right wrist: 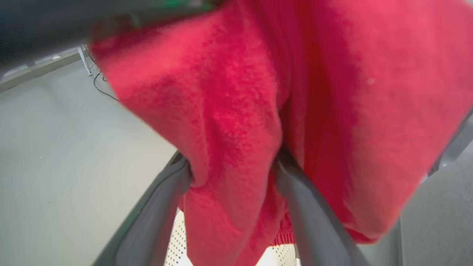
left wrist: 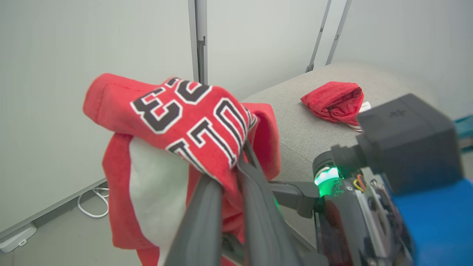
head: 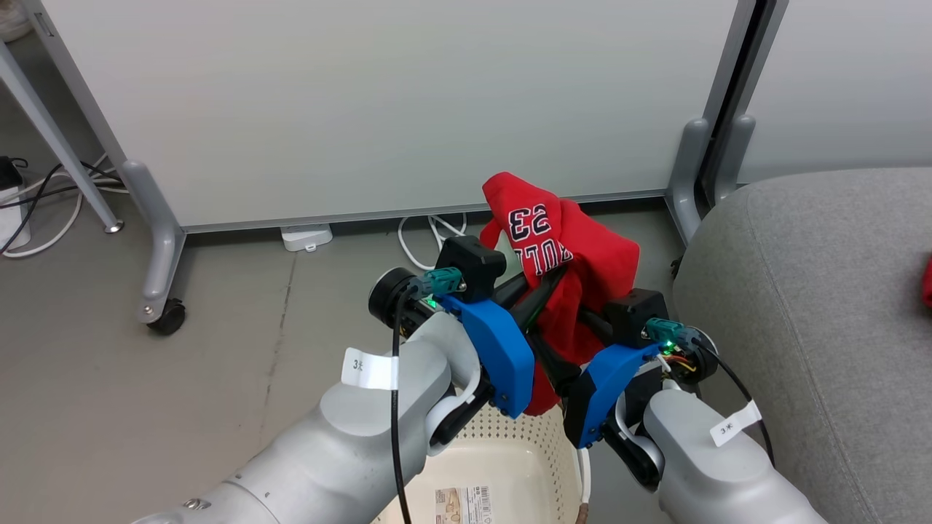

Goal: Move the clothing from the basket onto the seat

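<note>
Left pincer (left wrist: 229,173) and right pincer (right wrist: 232,166) clamp jersey (left wrist: 184,114); left wrist view shows garment (left wrist: 332,99) on seat (left wrist: 295,129).

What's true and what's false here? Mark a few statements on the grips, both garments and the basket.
1. The left gripper and the right gripper both grip the jersey. True.
2. The jersey lies inside the basket. False: it is held up above the basket.
3. A second red garment lies on the sofa. True.
4. The basket stands on the sofa. False: it sits low beside the sofa, below the grippers.
5. The jersey's number reads 45. False: it reads 23.
</note>
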Available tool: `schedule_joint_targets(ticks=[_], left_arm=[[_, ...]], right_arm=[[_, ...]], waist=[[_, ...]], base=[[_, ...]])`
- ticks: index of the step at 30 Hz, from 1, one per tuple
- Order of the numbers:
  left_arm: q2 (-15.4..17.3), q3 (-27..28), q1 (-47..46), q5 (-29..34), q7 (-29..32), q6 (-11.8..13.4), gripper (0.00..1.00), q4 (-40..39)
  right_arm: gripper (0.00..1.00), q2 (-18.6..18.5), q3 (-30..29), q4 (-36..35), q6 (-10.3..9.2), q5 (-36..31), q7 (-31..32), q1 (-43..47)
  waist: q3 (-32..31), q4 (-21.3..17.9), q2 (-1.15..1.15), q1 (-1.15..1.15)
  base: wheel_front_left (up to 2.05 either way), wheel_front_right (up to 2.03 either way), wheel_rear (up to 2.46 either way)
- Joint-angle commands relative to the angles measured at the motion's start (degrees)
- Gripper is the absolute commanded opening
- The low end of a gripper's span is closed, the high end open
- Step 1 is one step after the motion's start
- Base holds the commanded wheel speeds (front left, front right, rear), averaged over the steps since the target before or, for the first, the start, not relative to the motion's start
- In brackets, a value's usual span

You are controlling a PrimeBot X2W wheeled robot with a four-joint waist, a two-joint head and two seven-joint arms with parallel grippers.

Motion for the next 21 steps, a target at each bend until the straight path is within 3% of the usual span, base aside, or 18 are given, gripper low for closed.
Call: schedule_joint_targets(ticks=[1,2,3,4,6,7,21], left_arm=[[0.0,-0.1,-1.1,-0.2,-0.2,-0.1,0.00,-0.1],[0.0,-0.2,-1.1,-0.3,-0.2,-0.1,0.00,0.0],[0.0,-0.3,-1.2,-0.4,-0.3,-0.1,0.00,0.1],[0.0,-0.4,-1.1,-0.5,-0.3,-0.1,0.00,0.1],[0.0,-0.7,-1.1,-0.6,-0.4,-0.1,0.00,0.3],[0.0,-0.7,-1.1,-0.7,-0.5,-0.1,0.00,0.4],[0.0,-1.3,-1.3,-0.7,-1.3,-0.1,0.00,3.2]], right_arm=[[1.00,0.0,0.5,0.5,0.01,0.7,-0.3,-1.0],[1.00,0.0,0.9,0.8,0.01,1.2,-0.5,-1.2],[0.85,0.0,1.4,1.0,0.01,1.7,-0.6,-1.5],[0.50,0.0,1.7,1.3,0.01,2.1,-0.7,-1.8],[0.13,0.0,2.3,1.7,0.01,2.8,-0.9,-2.2],[0.00,0.0,2.6,1.8,0.01,3.2,-1.0,-2.2],[0.00,0.0,3.8,2.5,0.01,6.0,-1.5,-2.2]], waist=[[-0.1,0.0,0.00,0.00],[-0.1,0.0,0.00,0.00],[-0.2,0.0,0.00,0.00],[-0.2,0.1,0.00,0.00],[-0.3,0.1,0.00,0.00],[-0.3,0.0,0.00,0.00],[-0.5,-1.4,0.00,0.00]], base=[[0.00,0.00,0.00],[0.00,0.00,0.00],[0.00,0.00,0.00],[0.00,0.00,0.00],[0.00,0.00,0.00],[0.00,0.00,0.00],[0.00,0.00,0.00]])
